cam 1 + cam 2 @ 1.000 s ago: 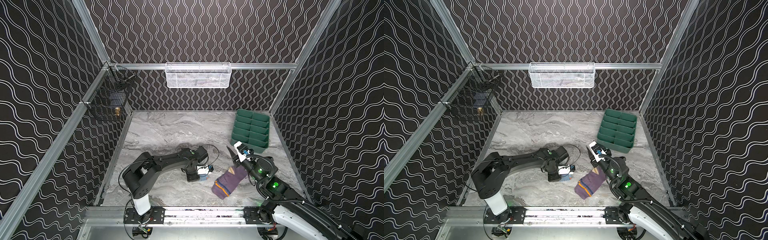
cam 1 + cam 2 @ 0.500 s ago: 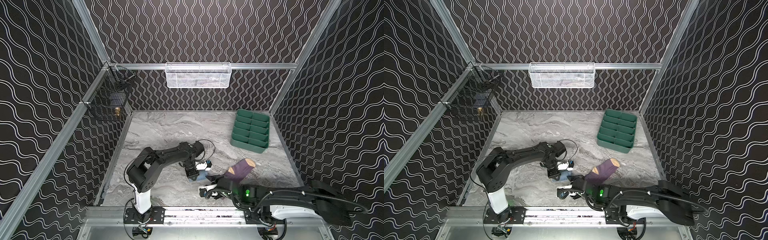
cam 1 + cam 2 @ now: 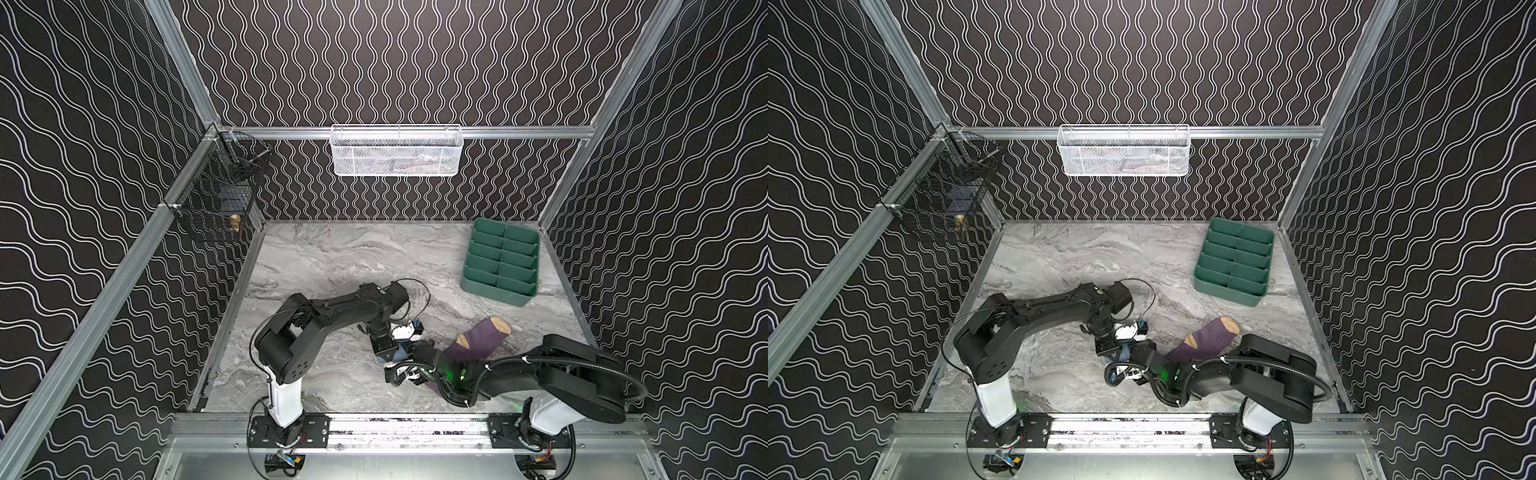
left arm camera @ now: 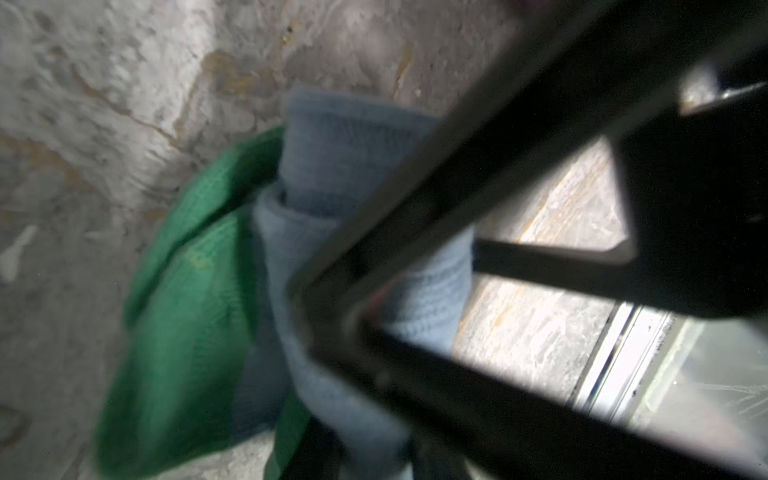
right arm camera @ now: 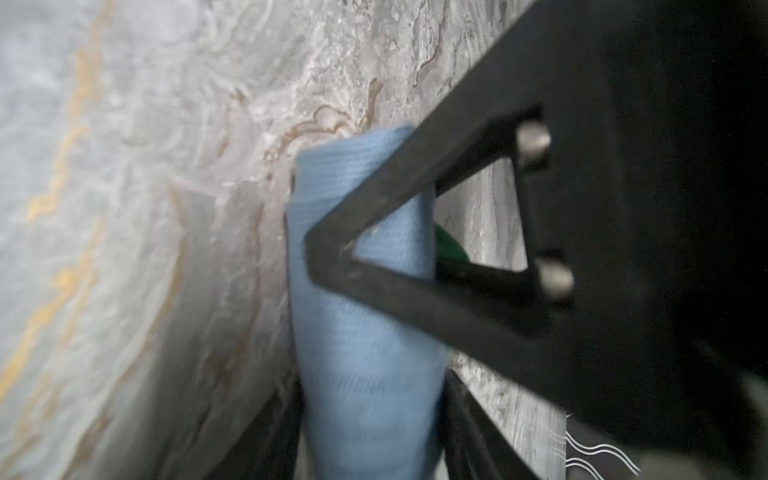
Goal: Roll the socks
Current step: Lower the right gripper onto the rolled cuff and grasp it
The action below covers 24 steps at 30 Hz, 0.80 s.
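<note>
Both top views, left hand [image 3: 391, 352] pinching rolled blue sock [image 3: 399, 354] at worktop's [image 3: 332, 270] 6 o'clock, right hand [image 3: 402, 371] close at its 5 o'clock, grip impossible to tell, purple sock [image 3: 482, 343] flat at 4 o'clock

The rolled sock [image 3: 400, 354] lies just left of the flat sock [image 3: 482, 343]; the tray [image 3: 494, 291] stands behind, rightward.
</note>
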### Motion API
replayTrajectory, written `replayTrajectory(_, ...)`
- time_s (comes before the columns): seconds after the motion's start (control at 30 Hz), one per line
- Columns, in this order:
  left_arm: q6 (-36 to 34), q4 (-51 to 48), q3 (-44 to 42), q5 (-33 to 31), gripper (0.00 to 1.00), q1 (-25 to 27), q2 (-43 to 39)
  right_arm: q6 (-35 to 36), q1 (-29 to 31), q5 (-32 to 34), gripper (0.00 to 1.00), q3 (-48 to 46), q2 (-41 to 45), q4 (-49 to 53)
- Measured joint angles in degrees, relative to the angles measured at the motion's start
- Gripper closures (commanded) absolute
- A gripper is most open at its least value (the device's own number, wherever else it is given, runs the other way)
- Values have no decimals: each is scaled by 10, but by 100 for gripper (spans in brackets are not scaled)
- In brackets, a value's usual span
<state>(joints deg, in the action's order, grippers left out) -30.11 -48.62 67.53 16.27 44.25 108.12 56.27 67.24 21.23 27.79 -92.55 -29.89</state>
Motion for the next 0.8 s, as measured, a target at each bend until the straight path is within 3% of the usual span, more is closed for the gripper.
replayTrajectory(0.27,6,-3,3,1,100,-1,2,18,-2,-1,61,18,-51,-43)
replayTrajectory(0.37,6,-4,3,-1,100,-1,2,11,-2,3,75,26,-59,-33)
replayTrajectory(0.47,6,-5,5,-4,100,-1,2,-5,-1,5,100,37,-62,-3)
replayTrajectory(0.53,6,-7,6,-7,100,-1,2,-14,-1,5,100,45,-60,19)
replayTrajectory(0.7,11,5,-4,-18,70,1,-16,-49,-2,-2,100,56,-44,62)
replayTrajectory(0.8,12,34,-28,-38,58,5,-52,-73,-2,-14,100,66,-33,101)
